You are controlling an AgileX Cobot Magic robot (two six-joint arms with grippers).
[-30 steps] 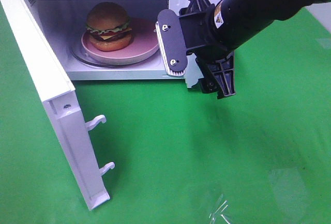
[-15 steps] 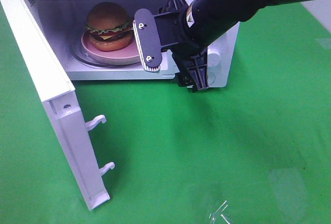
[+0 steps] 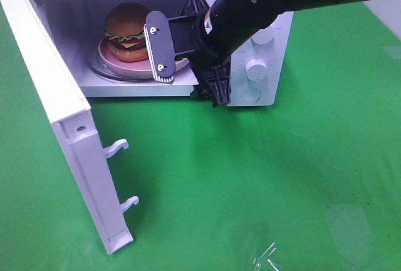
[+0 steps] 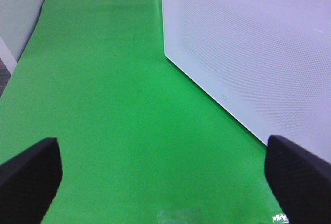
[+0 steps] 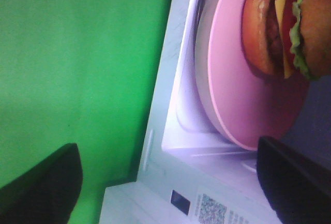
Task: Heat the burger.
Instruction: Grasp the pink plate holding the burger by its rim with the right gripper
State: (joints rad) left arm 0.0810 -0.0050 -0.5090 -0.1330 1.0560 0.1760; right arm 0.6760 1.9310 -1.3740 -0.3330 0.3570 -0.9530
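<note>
Microwave door (image 3: 69, 127): stood fully open at far left, with two latch hooks (image 3: 119, 148) exposed; unchanged over the last second. Burger (image 3: 130, 32): seated on the pink plate (image 3: 122, 66) inside the oven cavity, left of centre; not shifted. Right gripper (image 3: 188, 83): now held at the cavity mouth, near the plate's front rim, having been carried leftward from in front of the control panel; jaws spread wide, nothing held. Control knobs (image 3: 255, 67): uncovered by that move, untouched. Green worktop (image 3: 294, 177): a scrap of clear film (image 3: 268, 255) lies near the front edge. Left gripper (image 4: 165, 182): seen only in its wrist view, near a white microwave panel; jaws fully spread, empty. Loading is judged complete; the door is yet to be shut and the heating started.
</note>
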